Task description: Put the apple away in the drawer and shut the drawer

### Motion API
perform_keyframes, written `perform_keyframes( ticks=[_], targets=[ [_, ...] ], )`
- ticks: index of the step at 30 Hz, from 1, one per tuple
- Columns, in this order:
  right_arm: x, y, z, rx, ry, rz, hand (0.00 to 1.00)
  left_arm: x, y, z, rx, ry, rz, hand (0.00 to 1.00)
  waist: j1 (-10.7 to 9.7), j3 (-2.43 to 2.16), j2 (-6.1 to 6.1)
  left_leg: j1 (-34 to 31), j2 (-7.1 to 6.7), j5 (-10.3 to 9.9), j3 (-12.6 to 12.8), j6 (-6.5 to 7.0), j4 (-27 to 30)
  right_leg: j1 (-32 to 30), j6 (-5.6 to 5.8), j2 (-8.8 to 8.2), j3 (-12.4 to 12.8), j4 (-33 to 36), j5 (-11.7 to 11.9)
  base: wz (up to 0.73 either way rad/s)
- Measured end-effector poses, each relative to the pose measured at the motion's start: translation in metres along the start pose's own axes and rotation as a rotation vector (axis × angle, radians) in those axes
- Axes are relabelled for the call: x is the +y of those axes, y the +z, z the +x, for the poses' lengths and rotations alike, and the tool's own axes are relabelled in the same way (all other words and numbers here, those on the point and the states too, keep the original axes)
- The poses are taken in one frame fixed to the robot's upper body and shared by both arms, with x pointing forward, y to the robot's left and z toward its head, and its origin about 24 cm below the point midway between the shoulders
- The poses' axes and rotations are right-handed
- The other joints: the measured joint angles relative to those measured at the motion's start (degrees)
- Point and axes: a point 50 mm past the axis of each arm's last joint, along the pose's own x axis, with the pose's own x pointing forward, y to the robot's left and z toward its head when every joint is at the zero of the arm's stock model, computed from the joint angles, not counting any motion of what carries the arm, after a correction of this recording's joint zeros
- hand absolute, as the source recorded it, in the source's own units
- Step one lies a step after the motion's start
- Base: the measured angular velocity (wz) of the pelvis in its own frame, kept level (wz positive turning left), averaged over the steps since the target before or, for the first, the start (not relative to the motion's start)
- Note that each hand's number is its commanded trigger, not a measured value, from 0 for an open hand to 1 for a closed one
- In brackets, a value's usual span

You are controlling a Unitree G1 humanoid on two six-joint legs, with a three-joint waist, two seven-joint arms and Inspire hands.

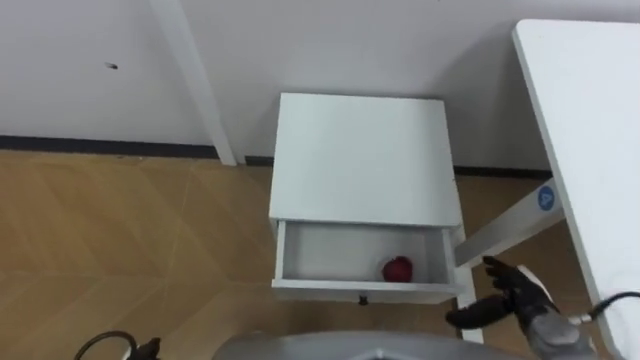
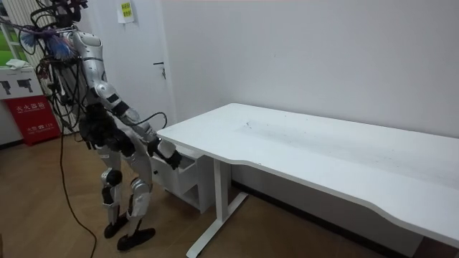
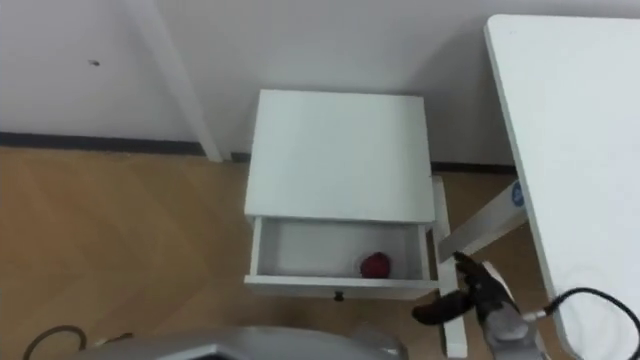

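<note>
The cabinet top (image 1: 362,158) covered the back of the open drawer (image 1: 330,251), leaving just its front part in sight. The apple (image 1: 398,269) was too small for a stem or markings to be made out. The desk (image 1: 590,130) ran off the right edge. The right hand (image 1: 520,295) was cut off past the wrist by the lower edge, and whether it touched the drawer's corner could not be told.

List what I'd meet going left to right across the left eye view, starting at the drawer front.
drawer knob → apple, lying in the open drawer → right robot hand, just off the drawer's right corner → white desk
</note>
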Motion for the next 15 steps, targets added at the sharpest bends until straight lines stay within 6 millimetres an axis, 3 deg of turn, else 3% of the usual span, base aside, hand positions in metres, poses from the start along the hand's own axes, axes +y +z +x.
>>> perform_keyframes(
  ticks=[1,2,3,4,5,6,7,8,10,12,15],
  targets=[
    [-0.001,-0.013,-0.001,0.055,-0.004,0.024,0.00,0.000,0.001,0.001,0.005,-0.003,0.002,0.00,-0.5,0.08,0.06,0.0,-0.77,-0.8,0.0,1.06,1.1,-3.2,0.58,-2.37,0.5,7.1,1.8,0.15],
    [-0.001,-0.019,-0.002,0.083,-0.008,0.039,0.00,-0.001,0.001,0.001,0.005,-0.007,0.003,0.00,-0.7,0.14,0.15,-0.1,-1.02,-1.3,0.0,1.57,1.6,-4.9,0.51,-3.24,0.9,10.2,3.7,0.06],
    [-0.002,-0.032,-0.005,0.142,-0.017,0.070,0.00,-0.002,0.003,0.001,0.000,-0.012,-0.001,0.00,-0.9,0.03,1.78,-0.1,-0.78,-2.0,0.1,2.46,2.6,-8.5,0.26,-4.09,2.3,15.7,9.1,-0.23],
    [-0.001,-0.042,-0.007,0.187,-0.018,0.114,0.00,-0.001,0.001,0.001,0.006,-0.012,0.001,0.00,-0.7,-0.13,3.05,-0.4,-0.24,-2.6,0.7,3.24,3.4,-12.5,0.86,-4.22,3.8,20.4,15.8,-0.30],
    [0.001,-0.046,-0.008,0.205,-0.011,0.132,0.00,0.002,-0.001,0.000,0.011,-0.006,0.003,0.00,-1.0,0.29,3.67,-0.4,-0.23,-2.9,1.0,3.74,3.8,-15.4,0.87,-4.52,4.6,24.7,18.8,-0.29],
    [0.005,-0.056,-0.011,0.243,0.002,0.164,0.00,0.005,-0.004,0.000,0.025,0.005,0.005,0.00,-1.8,0.20,3.91,-0.7,-0.03,-3.4,1.0,4.47,5.2,-20.8,0.46,-4.44,5.9,38.0,18.3,-0.16],
    [0.008,-0.066,-0.015,0.278,0.011,0.177,0.00,0.006,-0.007,0.000,0.041,0.008,0.004,0.00,-1.9,0.17,4.51,-1.5,0.40,-3.9,1.0,5.13,6.1,-26.4,0.48,-4.03,5.9,51.4,15.3,-0.18],
    [0.009,-0.070,-0.017,0.295,0.014,0.185,0.00,0.006,-0.008,0.000,0.049,0.010,-0.002,0.00,-1.9,0.21,4.82,-2.0,0.68,-3.9,1.0,5.29,6.4,-29.4,0.55,-3.21,5.8,57.3,14.1,-0.17],
    [0.017,-0.085,-0.023,0.354,0.026,0.214,0.00,0.009,-0.006,0.001,0.076,0.019,0.001,0.00,-2.4,0.61,5.68,-4.0,2.73,-4.3,1.1,5.79,8.2,-39.8,0.54,-0.46,3.8,72.2,9.5,-0.09],
    [0.022,-0.092,-0.026,0.389,0.029,0.231,0.00,0.009,-0.008,0.001,0.105,0.018,0.002,0.00,-3.1,0.80,5.94,-4.7,3.86,-4.4,1.0,6.03,9.1,-46.7,0.79,-0.57,2.6,78.0,6.9,0.00],
    [0.025,-0.099,-0.030,0.422,0.004,0.261,0.00,0.004,-0.016,0.000,0.161,0.005,0.005,0.00,-3.3,0.86,5.77,-5.1,5.73,-5.8,0.7,6.37,11.7,-52.7,0.73,-1.50,2.9,79.8,4.7,0.00]
  ],
)
